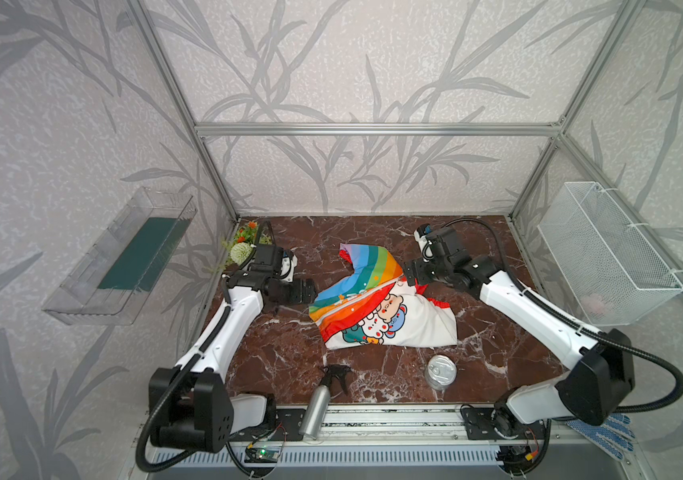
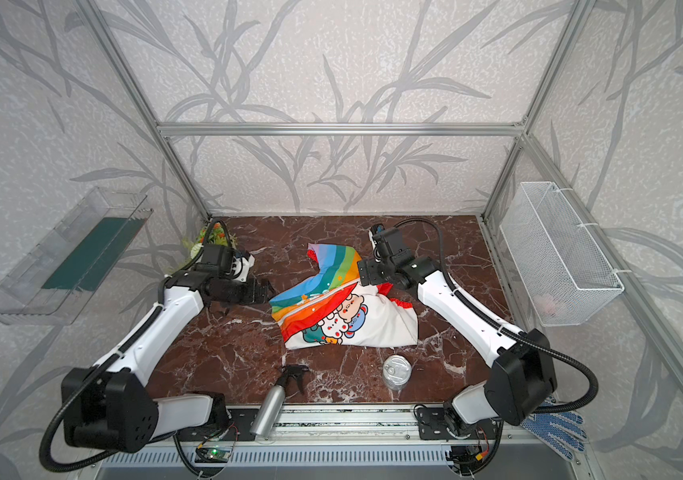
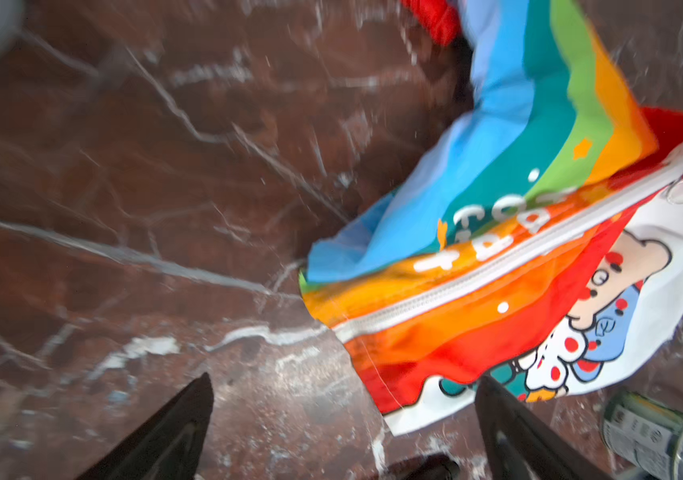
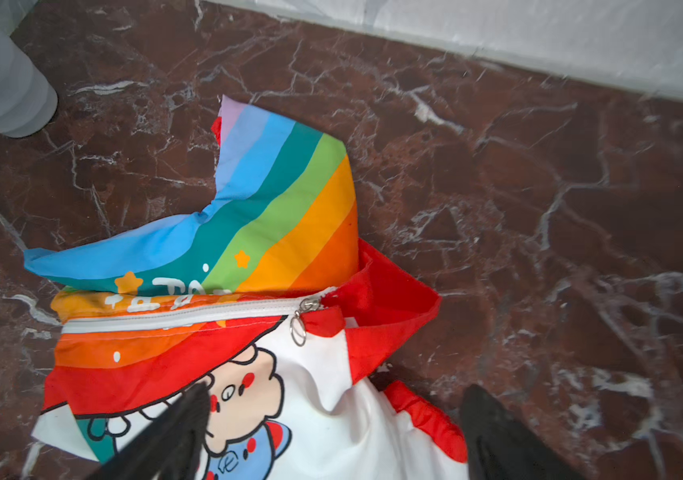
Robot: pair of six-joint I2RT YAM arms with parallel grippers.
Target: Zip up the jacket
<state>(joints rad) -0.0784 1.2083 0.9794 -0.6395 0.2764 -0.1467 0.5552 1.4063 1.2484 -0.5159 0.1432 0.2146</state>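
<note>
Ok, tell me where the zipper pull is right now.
The zipper pull lies at the red-trimmed top end of the jacket, mid-table in a top view, just beside the right gripper.

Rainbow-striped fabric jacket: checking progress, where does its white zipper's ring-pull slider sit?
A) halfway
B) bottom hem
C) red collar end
C: the right wrist view shows the slider at the red collar, the white zipper closed along the jacket.

Reddish-brown marble tabletop (image 1: 286, 365), grey leaf-patterned walls (image 1: 373, 62), aluminium frame (image 1: 373, 129), white mesh basket (image 1: 605, 257), clear tray (image 1: 82, 299).
</note>
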